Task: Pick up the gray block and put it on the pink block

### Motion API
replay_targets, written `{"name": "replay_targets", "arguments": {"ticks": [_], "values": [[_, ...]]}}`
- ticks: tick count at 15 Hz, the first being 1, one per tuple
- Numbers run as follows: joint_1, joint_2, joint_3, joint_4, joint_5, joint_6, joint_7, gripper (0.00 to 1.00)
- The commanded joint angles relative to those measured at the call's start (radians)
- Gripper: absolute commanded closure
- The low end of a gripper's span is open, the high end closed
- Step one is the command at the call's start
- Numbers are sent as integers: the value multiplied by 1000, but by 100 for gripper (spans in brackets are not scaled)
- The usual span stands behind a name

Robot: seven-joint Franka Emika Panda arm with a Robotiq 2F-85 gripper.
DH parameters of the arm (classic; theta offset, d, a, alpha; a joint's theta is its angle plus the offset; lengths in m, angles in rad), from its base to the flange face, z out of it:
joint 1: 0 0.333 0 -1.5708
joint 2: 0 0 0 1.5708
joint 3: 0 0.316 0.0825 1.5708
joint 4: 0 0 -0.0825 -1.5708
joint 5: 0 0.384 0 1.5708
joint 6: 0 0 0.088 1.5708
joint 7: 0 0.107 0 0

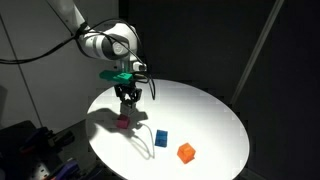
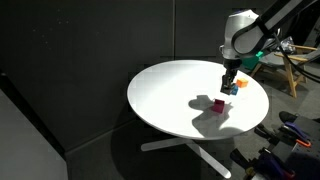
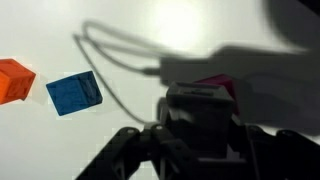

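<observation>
Our claw hangs above the round white table. As far as we can read the wrist view, it is clenched on a small, plain gray block, which fills the gap between the dark fingers. That view is blurred, so we take the grasp as likely rather than certain.

We judge the pickup done and the carry almost finished. What is left is to lower the gray block onto the small magenta-pink block, let go and lift clear.

The pink block rests on the table, apart from the claw and almost straight under it. In an exterior view it sits just below and slightly left of the fingertips. In the wrist view only a sliver of pink shows past the far edge of the gray block, so the two look nearly lined up. We cannot tell how much air lies between them.

A blue cube and an orange cube lie off to the left in the wrist view, well apart from the pink block.
</observation>
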Motion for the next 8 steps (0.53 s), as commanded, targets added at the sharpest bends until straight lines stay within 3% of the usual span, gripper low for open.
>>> {"name": "replay_targets", "arguments": {"ticks": [1,8], "values": [[-6,-44,11,-26,-18,25,-18,73],[-6,-80,34,-57,-11,54,-110,73]]}}
